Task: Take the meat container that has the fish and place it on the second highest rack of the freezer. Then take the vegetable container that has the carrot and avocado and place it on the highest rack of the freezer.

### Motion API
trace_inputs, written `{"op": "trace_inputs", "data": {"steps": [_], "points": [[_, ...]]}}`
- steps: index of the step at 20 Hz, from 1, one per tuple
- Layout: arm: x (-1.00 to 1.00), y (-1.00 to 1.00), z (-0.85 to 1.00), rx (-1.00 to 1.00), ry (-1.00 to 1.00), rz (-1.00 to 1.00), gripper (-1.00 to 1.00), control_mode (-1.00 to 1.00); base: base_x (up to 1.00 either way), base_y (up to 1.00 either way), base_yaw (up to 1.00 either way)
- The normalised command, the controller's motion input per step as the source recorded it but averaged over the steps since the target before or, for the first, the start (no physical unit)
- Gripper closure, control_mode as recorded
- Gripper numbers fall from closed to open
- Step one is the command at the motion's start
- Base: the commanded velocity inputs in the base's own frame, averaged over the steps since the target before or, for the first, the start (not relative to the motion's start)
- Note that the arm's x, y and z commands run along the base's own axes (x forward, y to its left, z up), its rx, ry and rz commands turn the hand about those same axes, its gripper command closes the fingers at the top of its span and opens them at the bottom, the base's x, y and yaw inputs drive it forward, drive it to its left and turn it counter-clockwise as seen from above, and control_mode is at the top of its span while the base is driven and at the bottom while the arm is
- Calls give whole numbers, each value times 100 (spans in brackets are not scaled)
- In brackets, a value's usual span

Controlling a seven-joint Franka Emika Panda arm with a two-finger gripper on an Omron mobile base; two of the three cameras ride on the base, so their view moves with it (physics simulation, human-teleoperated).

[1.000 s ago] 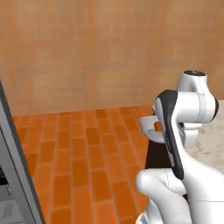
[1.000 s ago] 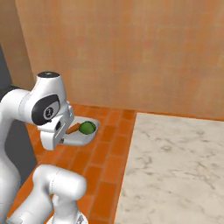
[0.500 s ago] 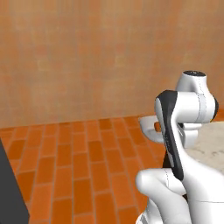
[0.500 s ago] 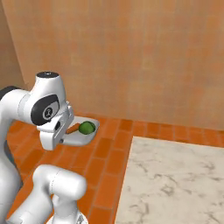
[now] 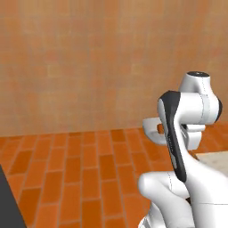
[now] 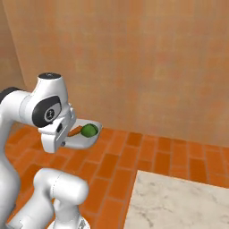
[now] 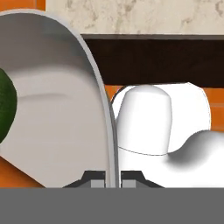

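I hold the vegetable container (image 6: 84,140), a shallow white tray, in the air in front of the arm. On it lie the dark green avocado (image 6: 89,130) and the orange carrot (image 6: 74,132). My gripper (image 7: 113,176) is shut on the tray's rim, which runs up between the fingertips in the hand view. There the avocado (image 7: 5,109) peeks in at the left edge of the tray (image 7: 52,127). In the left base view the tray (image 5: 150,128) sticks out from behind the arm, with a bit of carrot (image 5: 160,128). The fish and the freezer's shelves are out of view.
A marble counter (image 6: 179,201) lies at the lower right, its corner also behind the arm (image 5: 218,156). Orange brick floor (image 5: 80,169) runs to a tan wall (image 5: 89,67). A dark panel edge (image 5: 6,200) cuts the lower left corner.
The whole picture has slid sideways as the base moves: the grey door has left the left side almost fully. The tray stays in the same grip.
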Motion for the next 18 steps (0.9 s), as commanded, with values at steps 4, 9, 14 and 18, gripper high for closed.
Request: {"op": "trace_inputs", "data": {"steps": [4,9,14,18], "points": [[0,0,0,0,0,0,100,100,58,-3,37],[0,0,0,0,0,0,100,100,0,-20,77],[0,0,0,0,0,0,100,100,0,-28,85],[0,0,0,0,0,0,100,100,3,-27,85]]}}
